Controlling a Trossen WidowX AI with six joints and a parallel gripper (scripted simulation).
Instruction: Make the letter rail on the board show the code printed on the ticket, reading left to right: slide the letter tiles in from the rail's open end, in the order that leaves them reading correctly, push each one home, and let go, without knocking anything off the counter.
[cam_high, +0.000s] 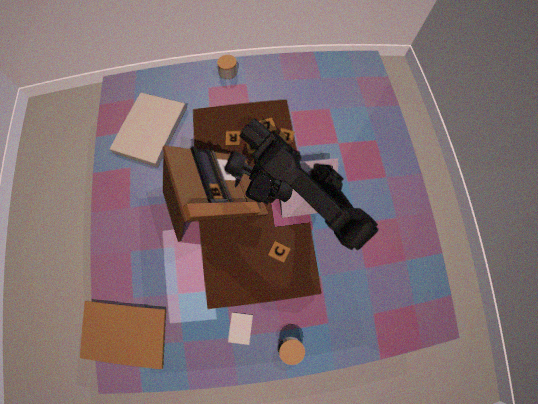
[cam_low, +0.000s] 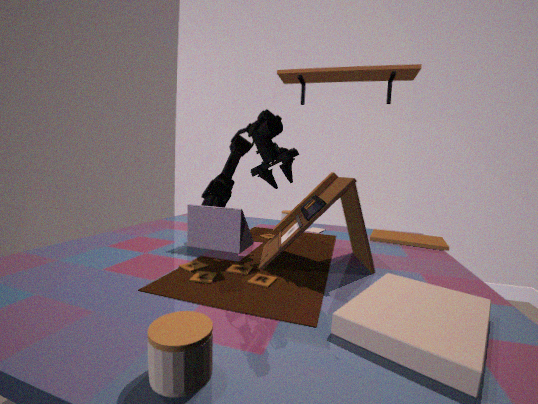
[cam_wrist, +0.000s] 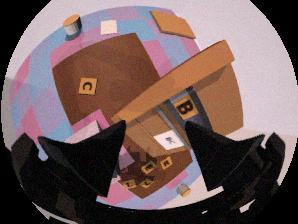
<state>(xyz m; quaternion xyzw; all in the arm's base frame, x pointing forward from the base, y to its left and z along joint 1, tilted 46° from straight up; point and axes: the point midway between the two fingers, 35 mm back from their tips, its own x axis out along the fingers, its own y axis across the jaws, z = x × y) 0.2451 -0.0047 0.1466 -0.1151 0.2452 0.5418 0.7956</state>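
The ticket on the sloping board reads "BC" in the wrist view. The dark rail holds tile B, near the end beside the board's raised side wall. Tile C lies face up on the brown mat, apart from the others. Tile R lies at the mat's other end with several more tiles, partly hidden by the arm in the top view. My gripper is open and empty, raised above the board's lower side.
A pale block stands beside the mat. A cream slab, an orange board, a white card and two wood-topped cylinders are around the mat. A shelf is on the wall.
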